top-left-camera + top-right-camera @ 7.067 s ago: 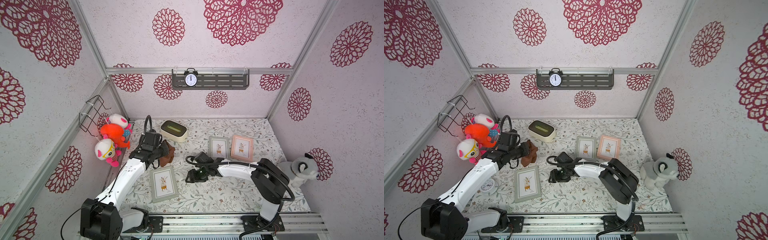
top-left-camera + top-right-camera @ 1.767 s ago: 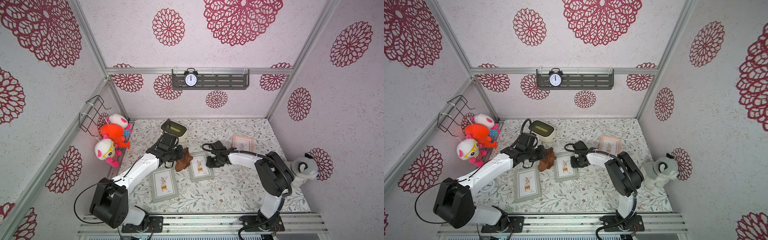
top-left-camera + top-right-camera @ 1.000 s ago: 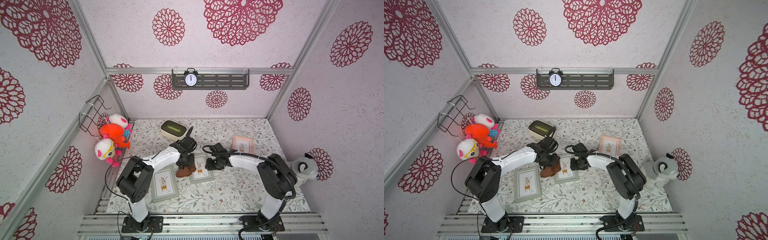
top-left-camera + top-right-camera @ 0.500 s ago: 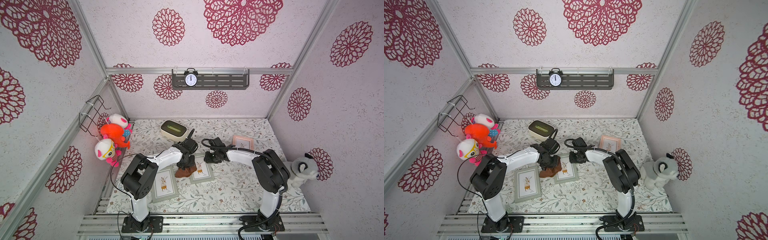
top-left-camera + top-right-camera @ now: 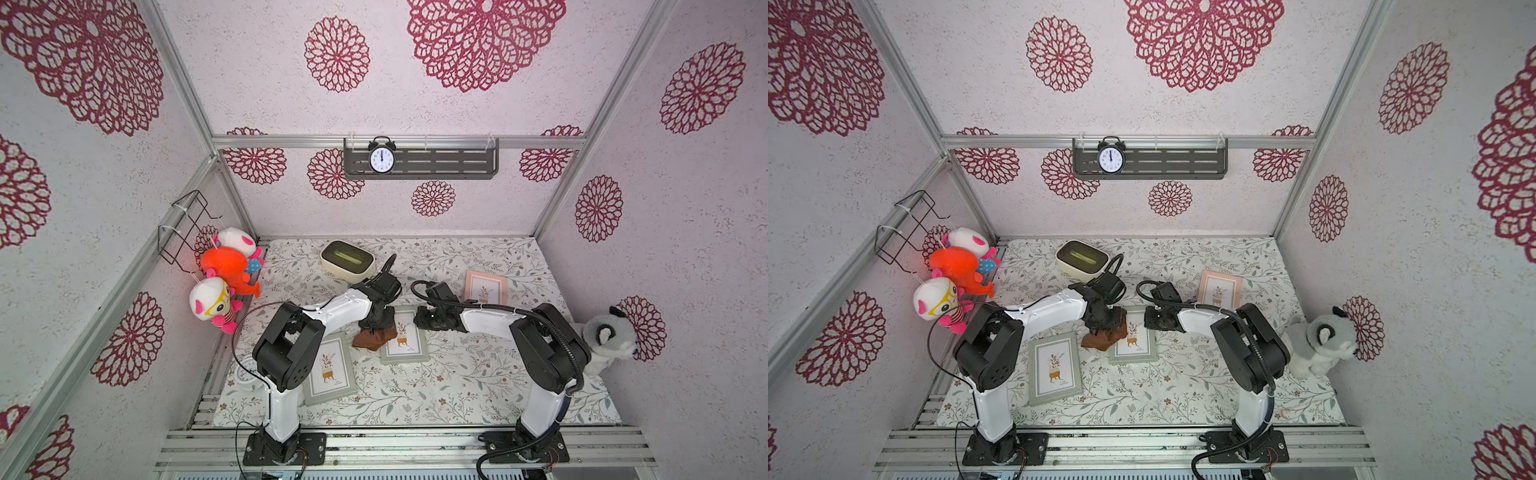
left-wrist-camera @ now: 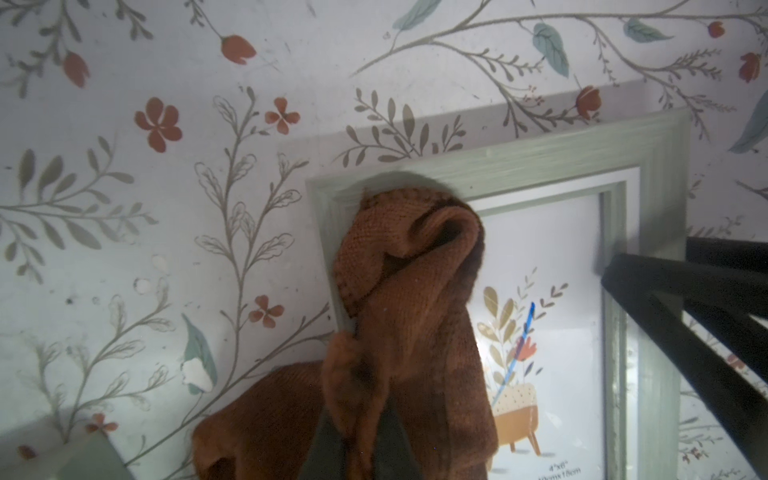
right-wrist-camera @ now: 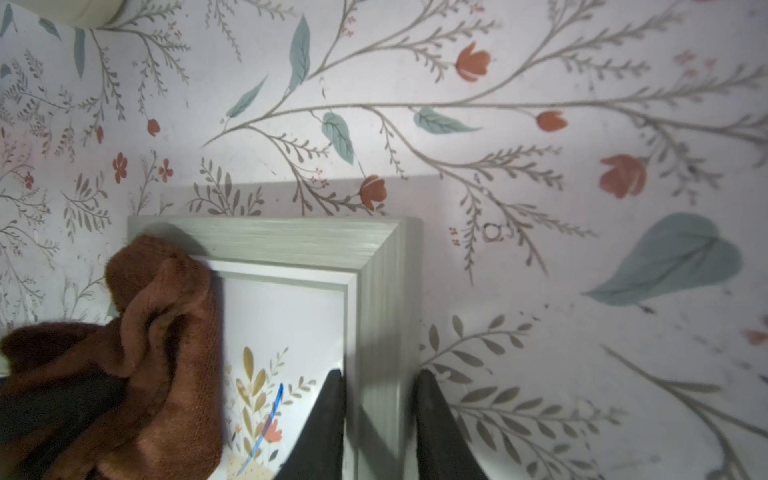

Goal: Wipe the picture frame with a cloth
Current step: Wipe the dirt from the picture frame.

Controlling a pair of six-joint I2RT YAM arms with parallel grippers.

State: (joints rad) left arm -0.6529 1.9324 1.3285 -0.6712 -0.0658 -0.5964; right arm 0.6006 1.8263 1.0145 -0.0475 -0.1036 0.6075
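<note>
Right wrist view: right claw snug around rail of picture frame; left claw tight on cloth.

In a top view, left gripper held the bunched rust-brown cloth down on the left edge of the gray-green picture frame. Right gripper sat at that frame's far right corner. Pink frame lay farther back, right side.
</note>
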